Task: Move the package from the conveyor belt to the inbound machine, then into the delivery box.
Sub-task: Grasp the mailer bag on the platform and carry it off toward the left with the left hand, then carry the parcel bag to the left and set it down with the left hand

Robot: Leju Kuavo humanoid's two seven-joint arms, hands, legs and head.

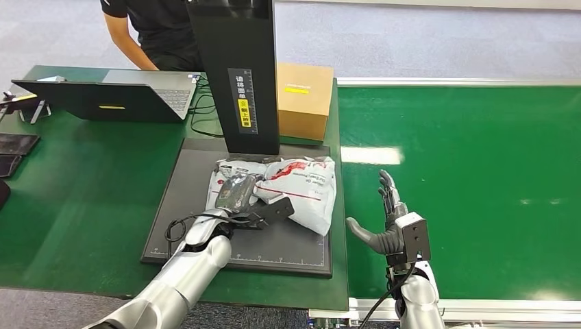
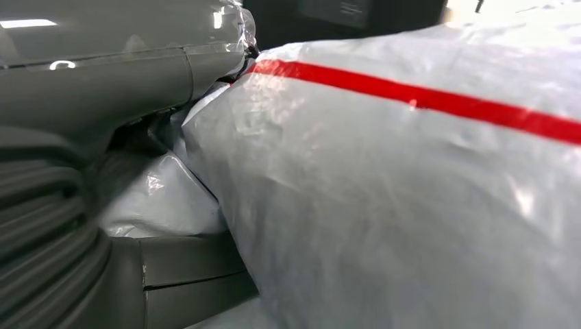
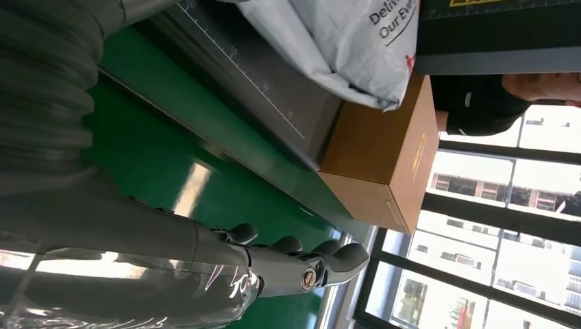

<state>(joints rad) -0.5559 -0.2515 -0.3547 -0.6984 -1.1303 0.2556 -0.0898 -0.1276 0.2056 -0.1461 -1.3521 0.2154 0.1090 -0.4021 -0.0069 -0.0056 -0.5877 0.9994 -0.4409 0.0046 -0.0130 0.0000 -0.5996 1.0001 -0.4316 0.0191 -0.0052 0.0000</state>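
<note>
Presently the package is found lying on the inbound machine platform, long axis left to right; the left hand is closed over its left end; the right hand, fingers spread and empty, is held just right of it above the conveyor belt.

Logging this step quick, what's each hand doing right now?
Left hand: gripping the crinkly white plastic mailer package with red print on the dark scanner platform.
Right hand: open, holding nothing, over the green conveyor belt.

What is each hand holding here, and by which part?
The left hand grips the white package at its left end, as it lies on the inbound machine's platform. The right hand holds nothing, fingers spread over the conveyor belt.
</note>
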